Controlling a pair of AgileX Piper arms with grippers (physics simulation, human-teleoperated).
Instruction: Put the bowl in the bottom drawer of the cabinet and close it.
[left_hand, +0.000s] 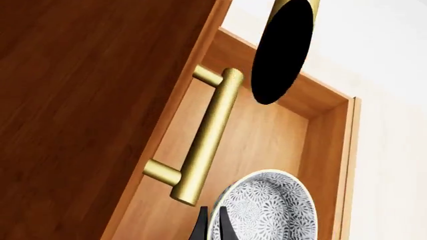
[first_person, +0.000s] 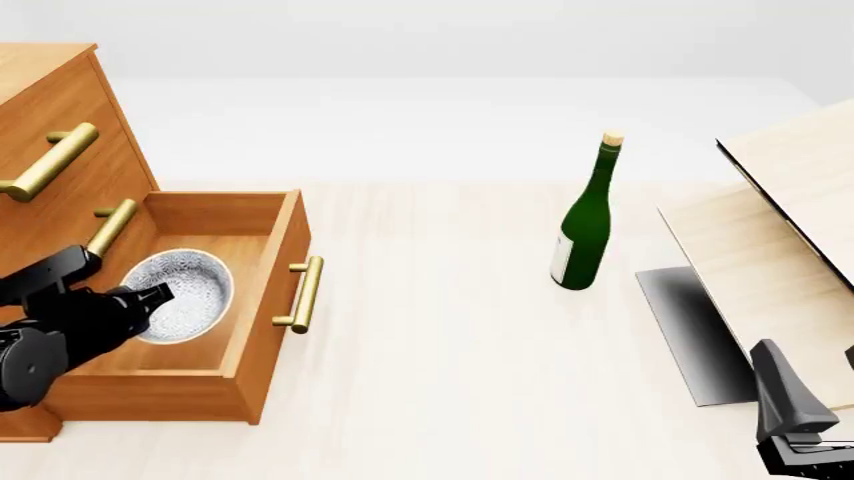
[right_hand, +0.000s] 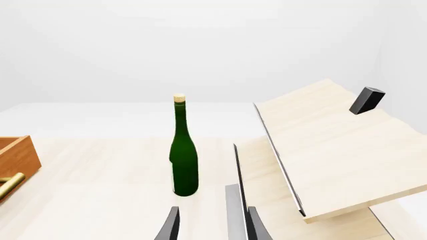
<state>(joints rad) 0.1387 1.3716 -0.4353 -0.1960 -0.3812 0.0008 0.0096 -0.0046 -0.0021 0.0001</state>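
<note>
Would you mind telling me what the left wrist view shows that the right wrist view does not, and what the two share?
Only the left wrist view shows the bowl inside the open bottom drawer, the left gripper at its rim, and the brass handle of an upper drawer front overhead.

Only the right wrist view shows the green bottle standing upright, the pale boards with a small dark block on top, and the right gripper, open and holding nothing.

Both show part of the orange-brown cabinet's bottom drawer and the light tabletop.

A green wine bottle (first_person: 585, 230) with a cork stands upright on the pale table (first_person: 467, 330), with tilted light-wood boards (first_person: 787, 250) well to its right.
</note>
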